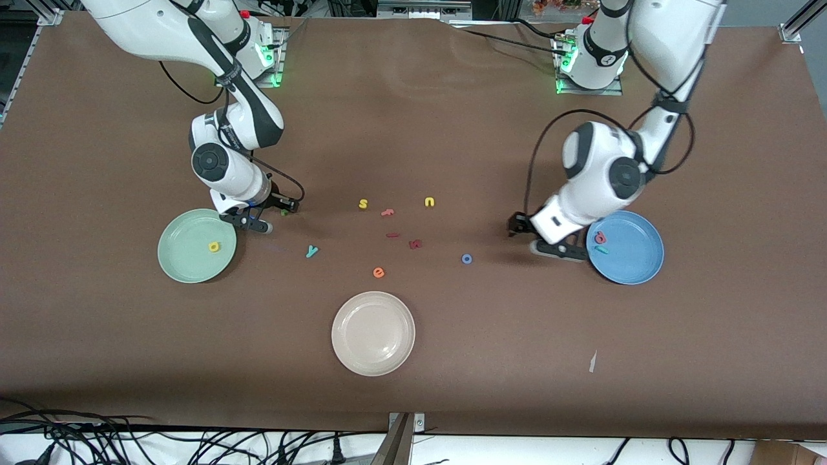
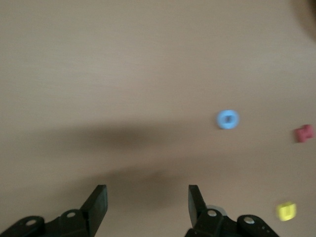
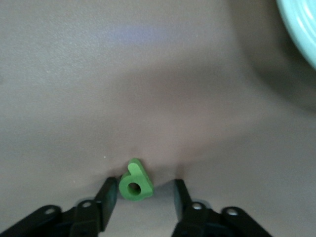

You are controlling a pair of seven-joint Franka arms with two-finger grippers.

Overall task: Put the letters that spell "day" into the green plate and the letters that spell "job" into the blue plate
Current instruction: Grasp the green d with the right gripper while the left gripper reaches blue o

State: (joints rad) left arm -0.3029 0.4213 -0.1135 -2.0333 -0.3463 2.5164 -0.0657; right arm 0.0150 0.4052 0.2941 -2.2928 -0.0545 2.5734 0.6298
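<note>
Green plate (image 1: 187, 258) lay toward right arm's end of table, yellow "a" (image 1: 214, 246) resting in it. Right gripper (image 3: 141, 193) stood low beside plate rim, fingers parted astride green "d" (image 3: 135, 183), one finger touching letter, not yet clamped. Teal "y" (image 1: 312, 251) lay on bare table, nearer front camera than yellow "s" (image 1: 363, 204). Blue "o" (image 1: 466, 259) lay on table. Left gripper (image 2: 147, 202) hung beside blue plate (image 1: 636, 261), fingers released, empty. Pink "b" (image 1: 601, 237) and teal "j" (image 1: 601, 250) rested in blue plate.
</note>
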